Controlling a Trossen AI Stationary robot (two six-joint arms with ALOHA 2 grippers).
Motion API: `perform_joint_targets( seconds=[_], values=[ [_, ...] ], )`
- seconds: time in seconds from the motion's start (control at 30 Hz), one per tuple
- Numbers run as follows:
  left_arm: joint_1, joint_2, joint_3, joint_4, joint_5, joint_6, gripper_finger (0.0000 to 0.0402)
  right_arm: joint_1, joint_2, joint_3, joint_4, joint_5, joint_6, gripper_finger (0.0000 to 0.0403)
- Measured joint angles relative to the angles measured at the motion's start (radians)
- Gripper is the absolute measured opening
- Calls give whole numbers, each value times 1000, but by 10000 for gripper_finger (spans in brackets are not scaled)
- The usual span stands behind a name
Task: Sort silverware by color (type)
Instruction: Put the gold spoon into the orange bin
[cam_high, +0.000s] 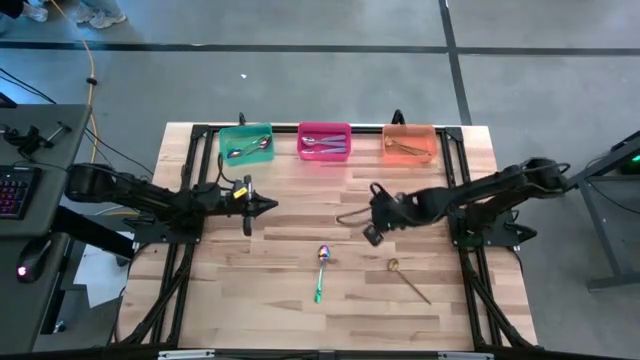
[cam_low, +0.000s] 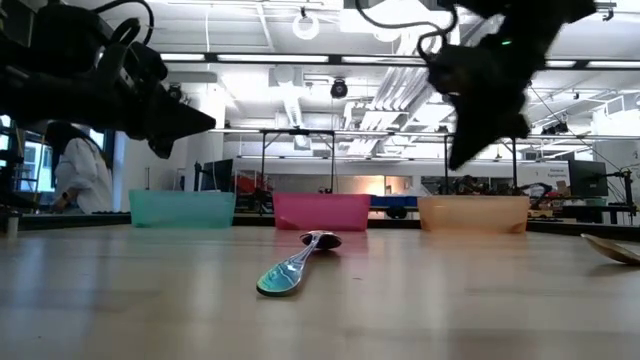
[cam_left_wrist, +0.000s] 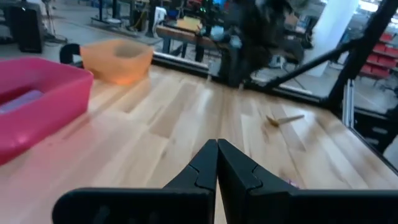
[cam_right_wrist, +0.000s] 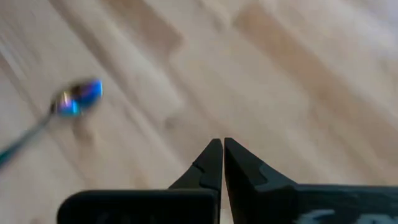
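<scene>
A green-iridescent spoon (cam_high: 320, 270) lies flat on the table's near middle, its bowl (cam_right_wrist: 78, 98) toward the far side. To its right a gold-bronze spoon (cam_high: 408, 278) also lies flat (cam_left_wrist: 283, 118). My left gripper (cam_high: 268, 206) hovers shut over the table's left-middle, pointing right (cam_left_wrist: 217, 149). My right gripper (cam_high: 372, 232) is shut and slants down above the table, to the right of and beyond the green spoon's bowl (cam_right_wrist: 217, 149). Neither touches anything.
Along the far edge stand a teal bin (cam_high: 245, 143), a pink bin (cam_high: 324, 141) and an orange bin (cam_high: 409, 143), each with spoons inside. Bare wood lies between the bins and the two loose spoons. A person shows beyond the table (cam_low: 80, 175).
</scene>
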Motion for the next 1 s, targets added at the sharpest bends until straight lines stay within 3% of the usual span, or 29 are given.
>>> perform_joint_targets(
  seconds=[0.17,0.53,0.7,1.0],
  values=[
    [37,-34,0,-14,5,-1,0,134,6,0,-122,-77,169,21],
    [75,-34,0,-56,5,-1,0,391,44,0,-167,-165,473,151],
    [86,-34,0,-71,5,0,0,442,131,0,-179,-216,546,154],
    [86,-34,0,-71,4,9,0,456,292,5,-171,-289,546,116]
  ],
)
